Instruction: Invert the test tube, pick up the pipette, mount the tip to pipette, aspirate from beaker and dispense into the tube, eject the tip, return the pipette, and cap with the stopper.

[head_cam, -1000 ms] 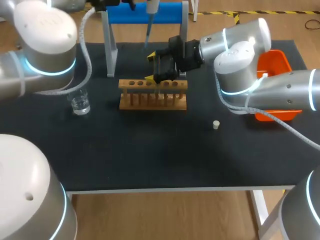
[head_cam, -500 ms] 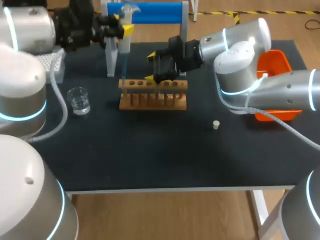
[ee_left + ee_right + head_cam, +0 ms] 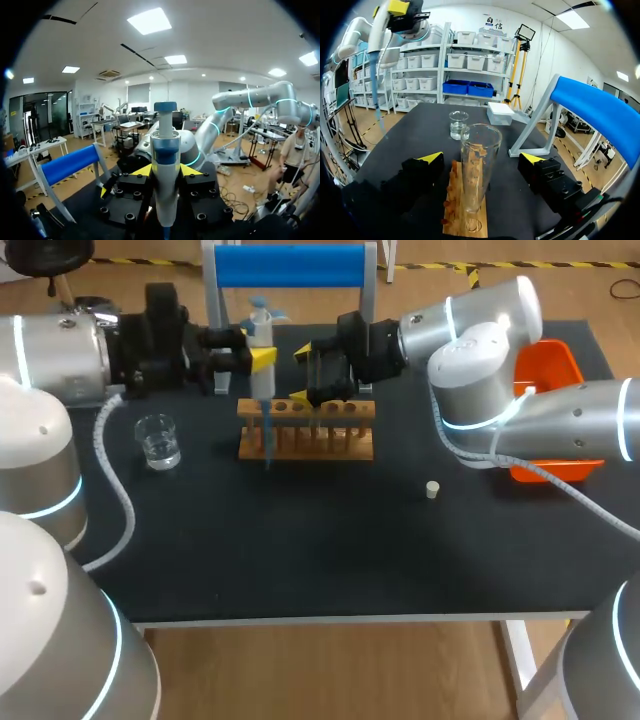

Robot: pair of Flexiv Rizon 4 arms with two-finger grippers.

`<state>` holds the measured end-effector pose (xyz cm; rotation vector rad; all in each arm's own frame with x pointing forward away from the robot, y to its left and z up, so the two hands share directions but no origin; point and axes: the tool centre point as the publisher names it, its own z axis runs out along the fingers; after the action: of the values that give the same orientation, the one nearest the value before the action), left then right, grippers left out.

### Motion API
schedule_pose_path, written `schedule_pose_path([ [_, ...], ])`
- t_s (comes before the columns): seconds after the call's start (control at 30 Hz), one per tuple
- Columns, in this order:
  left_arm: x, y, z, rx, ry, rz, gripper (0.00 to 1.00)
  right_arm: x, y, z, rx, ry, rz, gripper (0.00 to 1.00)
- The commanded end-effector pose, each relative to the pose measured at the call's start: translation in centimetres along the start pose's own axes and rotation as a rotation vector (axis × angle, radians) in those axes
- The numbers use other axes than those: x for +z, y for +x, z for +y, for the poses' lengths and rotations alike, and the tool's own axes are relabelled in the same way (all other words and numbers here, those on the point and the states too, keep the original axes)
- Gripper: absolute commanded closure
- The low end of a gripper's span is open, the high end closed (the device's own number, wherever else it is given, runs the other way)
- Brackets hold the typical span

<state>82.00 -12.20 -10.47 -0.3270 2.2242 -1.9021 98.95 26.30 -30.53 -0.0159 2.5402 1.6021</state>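
My left gripper (image 3: 166, 172) clamped on pipette (image 3: 165, 145), held upright. Its blue tip (image 3: 267, 435) hangs at left end of rack (image 3: 330, 440). My right gripper (image 3: 481, 159) wide open, fingers either side of tube (image 3: 480, 145), not touching it. Tube upright in rack, mouth up, apart from blue tip. Beaker (image 3: 158, 440) on table (image 3: 300, 550) left of rack; stopper (image 3: 432, 489) to rack's right.

left tool (image 3: 262, 358) holding pipette (image 3: 263, 390) swung in, lowered near rack (image 3: 330, 410)
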Motion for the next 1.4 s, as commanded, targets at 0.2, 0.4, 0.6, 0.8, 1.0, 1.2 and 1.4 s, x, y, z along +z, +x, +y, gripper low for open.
schedule_pose_path([
  [0.2, 4.7, -0.1, -0.1, 0.025, 0.005, 0.066, 1.0, 0.0, -0.1, 0.0, 0.001, 0.004, 0.003, 0.0],
  [0.4, 6.0, 0.5, -0.1, 0.032, 0.005, 0.086, 1.0, 0.0, -0.1, 0.0, 0.001, 0.004, 0.003, 0.0],
  [0.6, 6.1, 0.9, -0.3, 0.033, 0.0, 0.088, 1.0, 0.0, -0.1, 0.0, 0.001, 0.004, 0.003, 0.0],
  [0.8, 6.4, 1.3, -0.6, 0.042, -0.009, 0.104, 1.0, 0.0, -0.1, 0.0, 0.001, 0.004, 0.003, 0.0],
  [1.0, 6.4, 1.3, -0.6, 0.043, -0.01, 0.104, 1.0, 0.0, -0.1, 0.0, 0.001, 0.004, 0.003, 0.0],
  [1.2, 6.4, 1.3, -0.6, 0.043, -0.01, 0.104, 1.0, -0.9, 0.2, 0.0, -0.002, -0.004, 0.002, 0.0],
  [1.4, 6.4, 1.3, -0.6, 0.043, -0.01, 0.104, 1.0, -4.1, 1.4, -0.1, -0.013, -0.019, -0.002, 0.0],
])
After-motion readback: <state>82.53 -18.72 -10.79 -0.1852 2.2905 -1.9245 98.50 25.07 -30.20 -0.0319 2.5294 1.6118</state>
